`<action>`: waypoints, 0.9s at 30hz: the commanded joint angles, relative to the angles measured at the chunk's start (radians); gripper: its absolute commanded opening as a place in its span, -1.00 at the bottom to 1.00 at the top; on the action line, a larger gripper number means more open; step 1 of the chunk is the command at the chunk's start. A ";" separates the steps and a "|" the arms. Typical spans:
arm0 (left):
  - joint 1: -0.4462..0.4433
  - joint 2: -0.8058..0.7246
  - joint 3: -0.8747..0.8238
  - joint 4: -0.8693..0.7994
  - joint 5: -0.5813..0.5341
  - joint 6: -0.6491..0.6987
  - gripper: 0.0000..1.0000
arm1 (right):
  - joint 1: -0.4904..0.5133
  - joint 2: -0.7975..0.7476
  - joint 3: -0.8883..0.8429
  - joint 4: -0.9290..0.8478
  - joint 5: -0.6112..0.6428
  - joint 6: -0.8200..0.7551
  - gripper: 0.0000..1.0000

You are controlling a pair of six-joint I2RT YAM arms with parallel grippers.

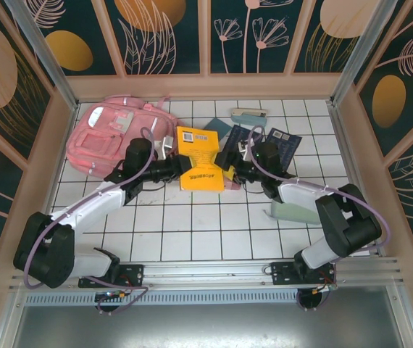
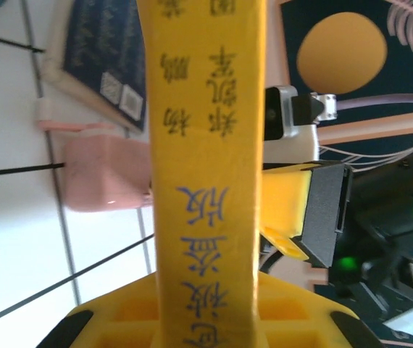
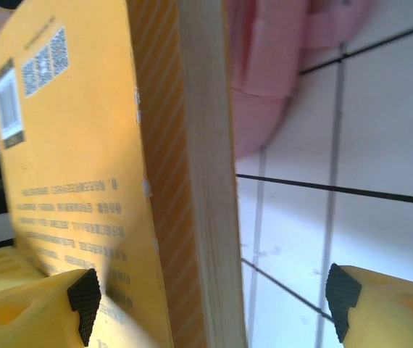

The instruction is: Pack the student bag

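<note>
Packing the student bag (image 1: 116, 134), going left to right. The bag is way over at the far left of the surface, lying flat with its front pockets facing up. It's soft, puffy pink fabric with a pale stripe and floppy straps, so it'll sag rather than hold its mouth open. I can't tell from here whether any zip is undone.

Just right of it is my left end effector (image 2: 210, 315). It's nearly closed, clamped onto the yellow book (image 1: 199, 159) near its spine. The book hangs in the air between my two arms, clear of the tiles, with its back cover up toward the overhead camera. I'd guess I hold it on the bag side so that arm can carry it across to the bag.

The book is a stiff, glossy paperback with sharp corners, blue and brown print down the spine, and a barcode on the back. It's rigid enough not to droop from a one-sided grip.

On the book's other edge is my right end effector (image 3: 210, 299), and it's spread wide. One of its pads (image 3: 85, 297) sits right by the cover and the other is well off the page edge, so it has hold of nothing.

Further right, some dark blue books (image 1: 279, 145) lie flat on the white gridded surface (image 1: 192, 232). A pale green thing (image 1: 293, 212) is tucked under my right arm, probably queued up for later.
</note>
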 commanded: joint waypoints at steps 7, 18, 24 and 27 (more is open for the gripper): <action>0.004 0.036 0.063 0.205 0.112 -0.075 -1.00 | -0.030 0.097 0.011 0.454 -0.248 0.219 0.57; 0.025 0.088 0.120 0.015 0.073 0.069 -0.58 | -0.084 0.068 0.005 0.352 -0.251 0.165 -1.00; 0.075 0.159 0.282 -0.298 -0.096 0.283 -0.07 | -0.109 0.041 0.028 0.201 -0.199 0.085 -1.00; 0.090 0.219 0.387 -0.466 -0.283 0.391 0.00 | -0.129 0.022 0.039 0.120 -0.160 0.044 -1.00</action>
